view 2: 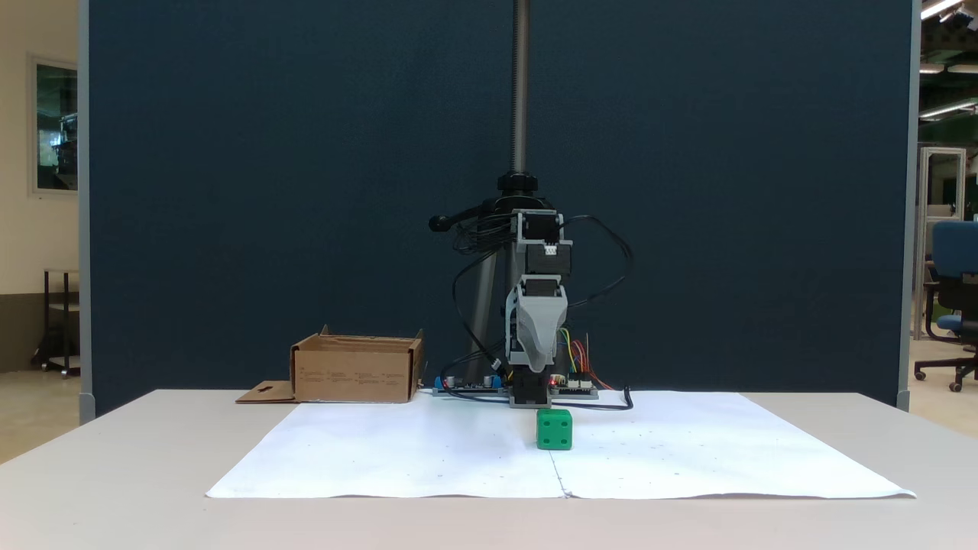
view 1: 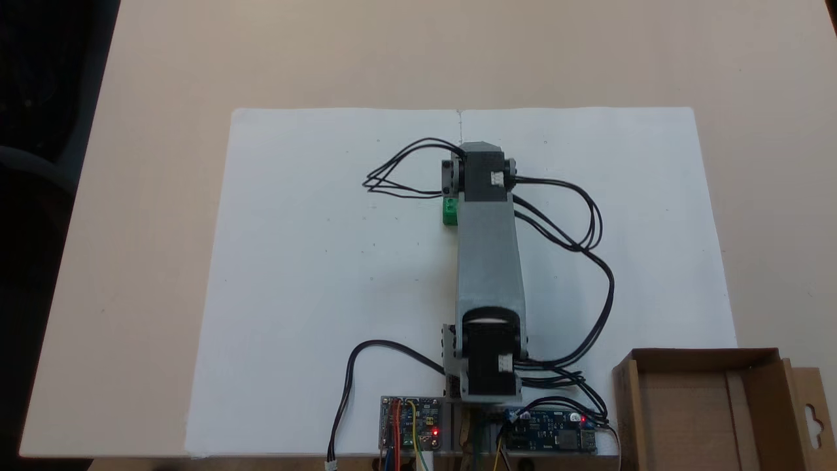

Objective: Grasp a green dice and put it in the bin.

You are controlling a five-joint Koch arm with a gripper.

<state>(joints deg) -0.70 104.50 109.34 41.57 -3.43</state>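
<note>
Green dice [view 2: 554, 428] on white paper [view 2: 428, 451], free | gripper [view 2: 531, 365] above it, jaws partly open | bin [view 2: 356, 369] well aside.

Even, soft indoor light falls on both fixed views (ceiling strip lights [view 2: 941, 8] glow at top right); shadows stay faint, and focus is slightly soft.

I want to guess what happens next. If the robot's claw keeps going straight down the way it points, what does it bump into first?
Probably the green dice. In a fixed view the gripper points down, with the dice below it on the white paper. From above, the arm covers part of the dice, so depth is uncertain.
</note>
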